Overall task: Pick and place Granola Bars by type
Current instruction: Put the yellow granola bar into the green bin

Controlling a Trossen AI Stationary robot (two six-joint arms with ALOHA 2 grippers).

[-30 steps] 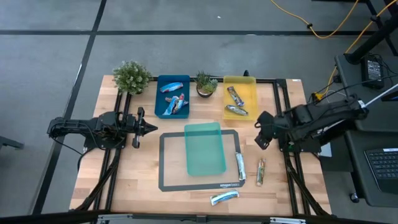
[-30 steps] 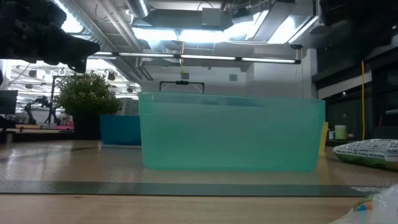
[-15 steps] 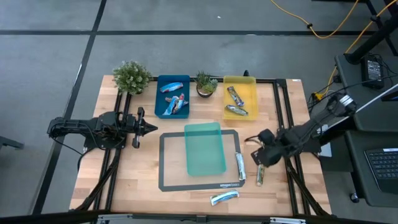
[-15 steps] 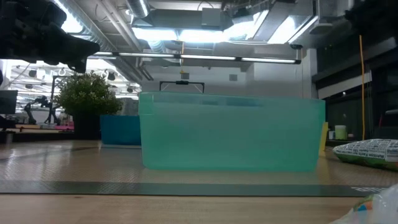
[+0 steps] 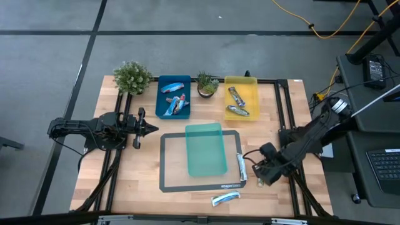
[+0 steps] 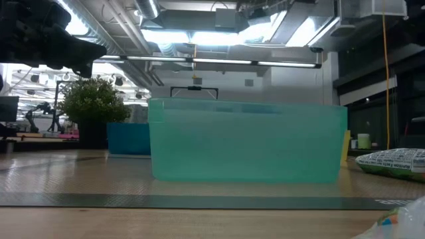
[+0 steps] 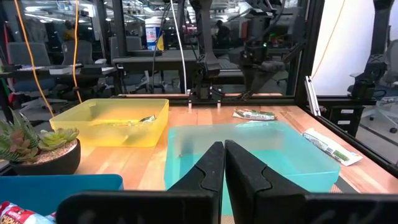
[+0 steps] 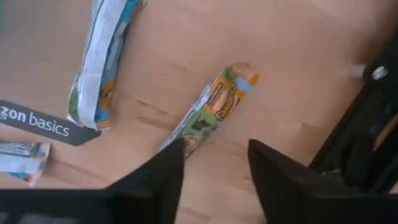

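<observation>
Right wrist view: green-brown granola bar (image 8: 208,113) just beyond the right gripper's (image 8: 214,163) parted jaws.

Foil-wrapped Granola Bars (image 5: 242,167) flat: some in blue and yellow trays, three loose on the table.

Three trays (blue (image 5: 174,95), yellow (image 5: 241,82), teal (image 5: 205,150)), two potted plants (image 5: 132,77), eight granola bars (image 5: 241,167) visible, two end effectors (image 5: 257,173).

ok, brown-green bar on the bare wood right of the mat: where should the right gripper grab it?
Probably across the middle of the brown-green bar, from straight above. It lies flat and slim, clear of the white-teal bar. The open right gripper is still above it.
</observation>
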